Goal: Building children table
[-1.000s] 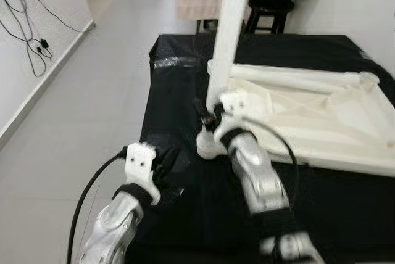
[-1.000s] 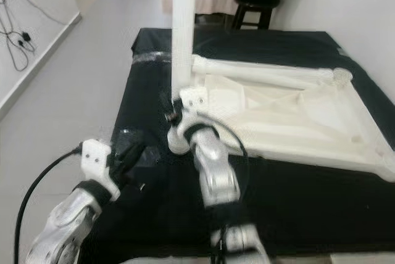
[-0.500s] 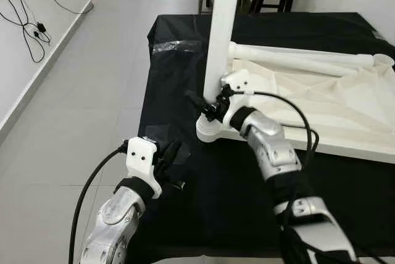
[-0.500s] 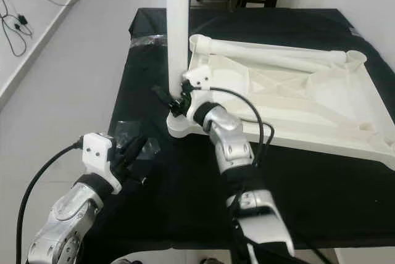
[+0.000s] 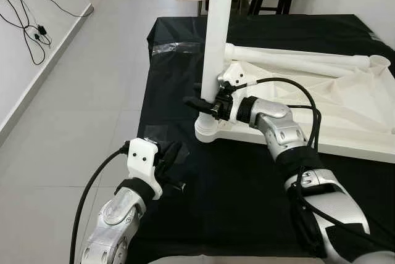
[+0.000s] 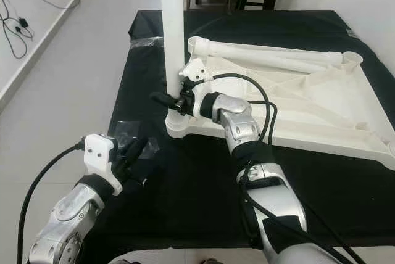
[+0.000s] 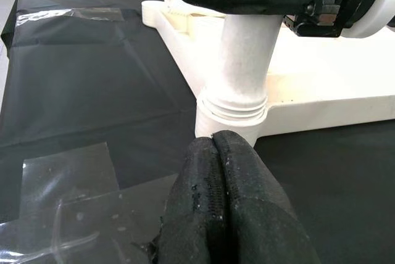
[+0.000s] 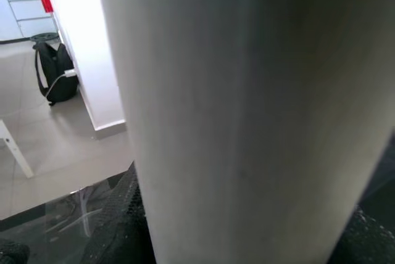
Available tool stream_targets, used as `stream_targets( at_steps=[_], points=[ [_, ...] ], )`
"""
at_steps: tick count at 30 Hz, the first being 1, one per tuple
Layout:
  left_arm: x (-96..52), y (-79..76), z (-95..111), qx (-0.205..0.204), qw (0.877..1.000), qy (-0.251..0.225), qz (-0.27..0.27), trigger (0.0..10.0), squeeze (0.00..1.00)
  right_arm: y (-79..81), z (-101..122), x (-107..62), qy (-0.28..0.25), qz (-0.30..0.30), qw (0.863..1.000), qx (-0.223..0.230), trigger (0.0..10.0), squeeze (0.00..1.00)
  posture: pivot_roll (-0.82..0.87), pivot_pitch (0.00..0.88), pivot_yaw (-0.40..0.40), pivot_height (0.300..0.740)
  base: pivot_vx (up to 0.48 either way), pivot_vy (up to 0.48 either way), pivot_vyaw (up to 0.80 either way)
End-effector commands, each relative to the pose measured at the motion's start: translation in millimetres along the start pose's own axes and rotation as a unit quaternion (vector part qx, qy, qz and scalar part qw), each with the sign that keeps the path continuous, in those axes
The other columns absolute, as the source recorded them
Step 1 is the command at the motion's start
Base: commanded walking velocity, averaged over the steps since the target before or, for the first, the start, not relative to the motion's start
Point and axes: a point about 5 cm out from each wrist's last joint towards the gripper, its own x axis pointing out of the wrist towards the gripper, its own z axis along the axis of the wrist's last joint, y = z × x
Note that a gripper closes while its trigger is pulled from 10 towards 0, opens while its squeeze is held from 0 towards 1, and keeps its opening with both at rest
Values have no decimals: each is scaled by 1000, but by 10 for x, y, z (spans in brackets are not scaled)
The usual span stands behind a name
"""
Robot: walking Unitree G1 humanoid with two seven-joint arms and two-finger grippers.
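Right gripper [image 5: 207, 105] now swung sideways, fingers clamped round upright table leg [image 5: 219, 36] at corner socket of upturned tabletop [image 5: 321, 100] — likely screwing it in. Left gripper [image 5: 173, 156] pinched shut, empty — held above black cloth.

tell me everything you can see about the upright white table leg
The upright white table leg is a smooth, matte, plastic-looking round tube. It stands vertically in the ribbed round corner socket of the upturned white tabletop, which lies on the black-covered table. Its top runs out of frame. The right gripper is clamped around it just above the socket. The left gripper, fingers shut, hovers above the black cover short of the leg, not touching it. A second white leg lies flat on the tabletop.
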Motion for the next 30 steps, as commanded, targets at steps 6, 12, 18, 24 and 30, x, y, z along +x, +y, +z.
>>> stream_targets(
  at_steps=[6, 12, 18, 24, 30],
  points=[
    [-34, -3, -42, -2, 1000, 10, 0, 10000, 0, 13, -95, -66, 0, 8, 1000, 19, 0, 0, 37, 131, -14, 740, 0, 0, 0],
    [-40, 11, -39, -2, 1000, 10, -1, 10000, 0, -127, -301, -231, 37, -148, 988, 13, 0, 0, 42, 134, -16, 740, 0, 0, 0],
    [-40, 54, -34, 0, 1000, 12, -2, 10000, 0, 226, -769, -344, 94, -406, 908, 35, 0, 0, 16, 132, 2, 740, 0, 0, 0],
    [-8, 45, -34, 4, 1000, 14, -7, 10000, 0, 108, -637, -204, 80, -397, 914, 29, 0, 0, 43, 131, -19, 740, 0, 0, 0],
    [-12, 44, -29, 6, 1000, 9, 5, 10000, 0, 88, -525, -97, 64, -352, 933, 44, 10000, 1000, 50, 131, -24, 740, 0, 0, 0]
  ],
)
